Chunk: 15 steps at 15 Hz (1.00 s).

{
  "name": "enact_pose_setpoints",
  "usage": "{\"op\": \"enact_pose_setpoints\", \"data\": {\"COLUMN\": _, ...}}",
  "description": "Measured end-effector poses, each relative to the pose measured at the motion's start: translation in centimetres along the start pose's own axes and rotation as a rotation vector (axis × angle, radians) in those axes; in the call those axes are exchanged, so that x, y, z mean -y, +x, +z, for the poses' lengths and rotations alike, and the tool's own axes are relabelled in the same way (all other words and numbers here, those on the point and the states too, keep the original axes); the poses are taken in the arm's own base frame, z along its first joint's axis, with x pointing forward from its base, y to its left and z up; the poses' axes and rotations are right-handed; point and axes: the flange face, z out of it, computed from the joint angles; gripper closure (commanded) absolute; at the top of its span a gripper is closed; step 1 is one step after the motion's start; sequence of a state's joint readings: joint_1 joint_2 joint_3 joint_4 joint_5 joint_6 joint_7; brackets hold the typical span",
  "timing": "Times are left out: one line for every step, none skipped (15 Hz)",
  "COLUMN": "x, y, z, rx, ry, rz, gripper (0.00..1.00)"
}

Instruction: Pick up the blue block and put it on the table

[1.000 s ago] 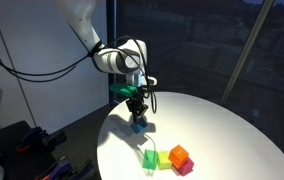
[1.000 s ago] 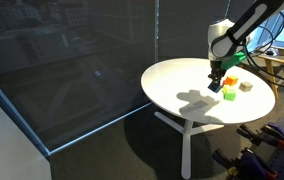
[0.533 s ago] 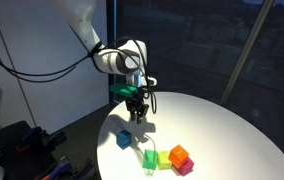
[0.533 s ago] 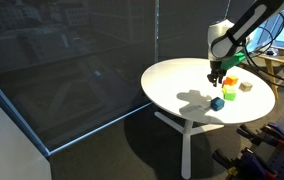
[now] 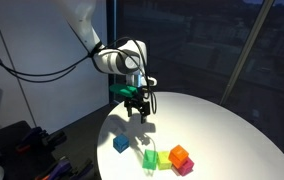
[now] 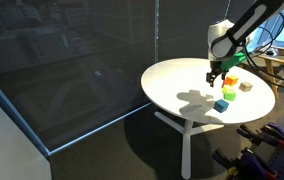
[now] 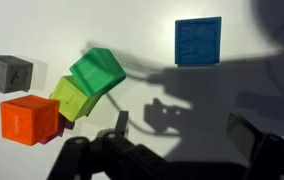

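**Item 1. Small blue-teal cube** (image 5: 121,143)
- Position: flat on the large round white table (image 5: 222,125), touching nothing else. It sits near the rim in an exterior view. In the wrist view it lies alone on bare white, well apart from the other cubes.
- Change: 1 second ago it sat at the fingertips, directly under the claw. It has since been let go and now rests off to 1 side, closer to the rim.

**Item 2. Black Robotiq gripper** (image 5: 137,108)
- State: jaws spread wide with nothing between them (the wrist view shows each finger (image 7: 244,133) standing apart over bare tabletop).
- Position: hangs above the table, clear of the cube.

**Item 3. Remaining blocks**
- Contents: green cube (image 7: 97,72), yellow-green cube (image 7: 70,98), orange cube (image 7: 28,119) and pink cube (image 5: 185,167) bunched together, with 1 grey block (image 7: 7,72) just beside them.
- Change: none; all sit where they were.

**Assessment**
- The placing looks done, since the cube is on the table and released.
- Only the arm's withdrawal seems to be left.
- The cube's nearness to the rim is the 1 concern, though it appears settled.
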<state>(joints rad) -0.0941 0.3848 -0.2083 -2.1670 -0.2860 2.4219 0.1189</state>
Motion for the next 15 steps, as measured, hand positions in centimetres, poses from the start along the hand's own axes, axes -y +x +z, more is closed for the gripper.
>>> {"op": "enact_pose_setpoints", "data": {"x": 0.0, "y": 0.0, "z": 0.0, "rx": 0.0, "ry": 0.0, "rz": 0.0, "gripper": 0.0}}
{"op": "enact_pose_setpoints", "data": {"x": 0.0, "y": 0.0, "z": 0.0, "rx": 0.0, "ry": 0.0, "rz": 0.001, "gripper": 0.0}}
{"op": "enact_pose_setpoints", "data": {"x": -0.1, "y": 0.0, "z": 0.0, "rx": 0.0, "ry": 0.001, "rz": 0.002, "gripper": 0.0}}
{"op": "enact_pose_setpoints", "data": {"x": -0.1, "y": 0.0, "z": 0.0, "rx": 0.0, "ry": 0.004, "rz": 0.006, "gripper": 0.0}}
{"op": "enact_pose_setpoints", "data": {"x": -0.2, "y": 0.0, "z": -0.1, "rx": -0.001, "ry": 0.01, "rz": 0.013, "gripper": 0.0}}
{"op": "enact_pose_setpoints", "data": {"x": -0.2, "y": 0.0, "z": -0.3, "rx": -0.002, "ry": 0.018, "rz": 0.02, "gripper": 0.0}}
{"op": "enact_pose_setpoints", "data": {"x": -0.3, "y": -0.1, "z": -0.5, "rx": -0.005, "ry": 0.027, "rz": 0.028, "gripper": 0.0}}
{"op": "enact_pose_setpoints", "data": {"x": -0.3, "y": -0.2, "z": -0.8, "rx": -0.008, "ry": 0.038, "rz": 0.037, "gripper": 0.0}}
{"op": "enact_pose_setpoints", "data": {"x": -0.4, "y": -0.3, "z": -1.1, "rx": -0.012, "ry": 0.05, "rz": 0.046, "gripper": 0.0}}
{"op": "enact_pose_setpoints", "data": {"x": -0.5, "y": -0.4, "z": -1.5, "rx": -0.016, "ry": 0.062, "rz": 0.055, "gripper": 0.0}}
{"op": "enact_pose_setpoints", "data": {"x": -0.6, "y": -0.6, "z": -1.8, "rx": -0.021, "ry": 0.074, "rz": 0.062, "gripper": 0.0}}
{"op": "enact_pose_setpoints", "data": {"x": -0.7, "y": -0.8, "z": -2.2, "rx": -0.025, "ry": 0.085, "rz": 0.069, "gripper": 0.0}}
{"op": "enact_pose_setpoints", "data": {"x": -0.9, "y": -1.0, "z": -2.5, "rx": -0.029, "ry": 0.096, "rz": 0.076, "gripper": 0.0}}
{"op": "enact_pose_setpoints", "data": {"x": -1.2, "y": -1.1, "z": -2.8, "rx": -0.034, "ry": 0.108, "rz": 0.083, "gripper": 0.0}}
{"op": "enact_pose_setpoints", "data": {"x": -1.5, "y": -1.3, "z": -3.2, "rx": -0.038, "ry": 0.12, "rz": 0.091, "gripper": 0.0}}
